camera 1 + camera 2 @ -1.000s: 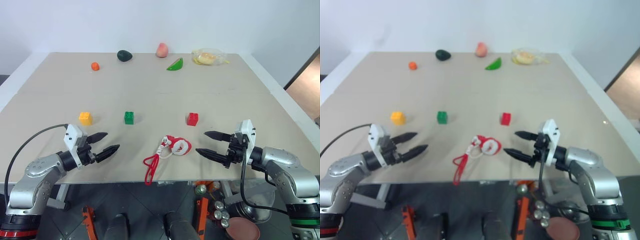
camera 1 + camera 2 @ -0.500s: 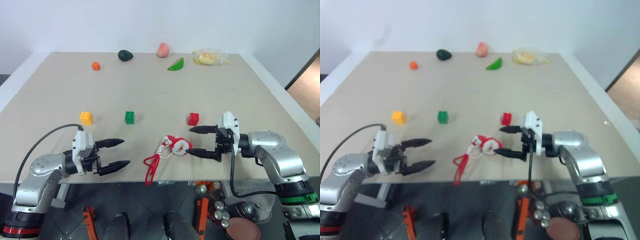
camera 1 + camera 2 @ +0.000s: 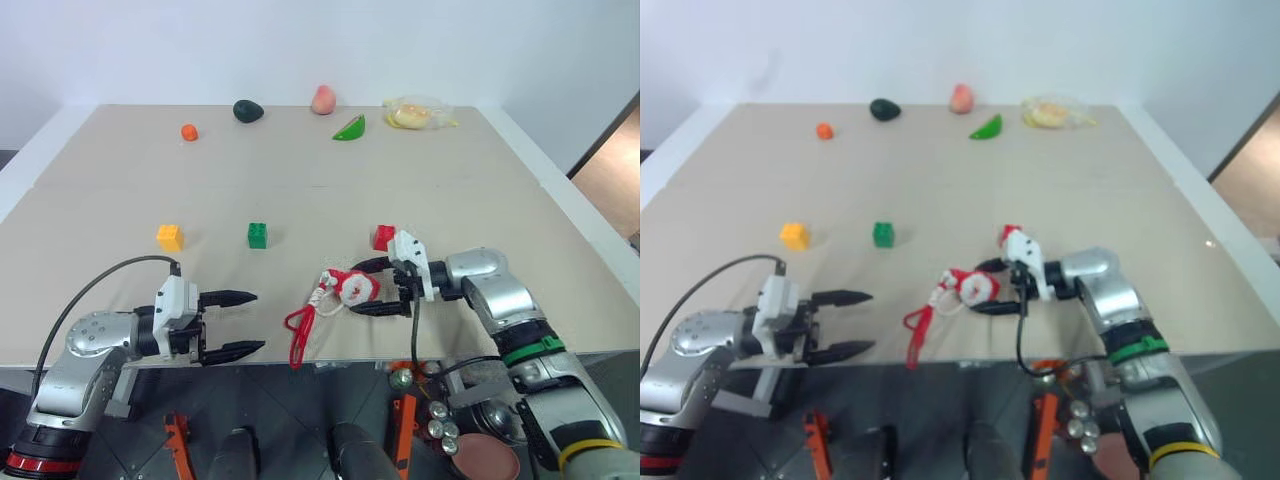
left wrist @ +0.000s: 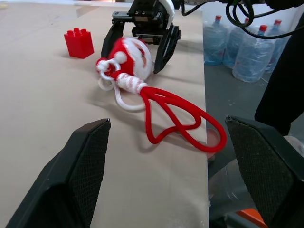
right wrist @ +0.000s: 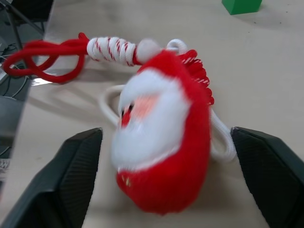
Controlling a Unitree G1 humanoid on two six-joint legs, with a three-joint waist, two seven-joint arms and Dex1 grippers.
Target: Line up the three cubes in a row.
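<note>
Three studded cubes stand across the table's middle: yellow (image 3: 169,237), green (image 3: 258,235) and red (image 3: 383,236), well apart from one another. Just in front of the red cube my right gripper (image 3: 364,288) is open, one finger on each side of a red-and-white Santa toy (image 3: 352,286). The right wrist view shows small gaps between the toy (image 5: 161,152) and both fingers (image 5: 71,175). My left gripper (image 3: 258,321) is open and holds nothing near the front edge, pointing toward the toy's red cord (image 3: 300,330).
Along the far edge lie a small orange fruit (image 3: 189,132), a dark avocado (image 3: 248,110), a peach (image 3: 322,99), a green wedge (image 3: 351,128) and a bag of yellow food (image 3: 415,114). Water bottles (image 4: 251,47) stand on the floor beyond the table.
My right gripper has swung left and forward and now straddles the Santa toy. My left gripper has turned to point right and drawn a little toward the front edge. The cubes have not moved.
</note>
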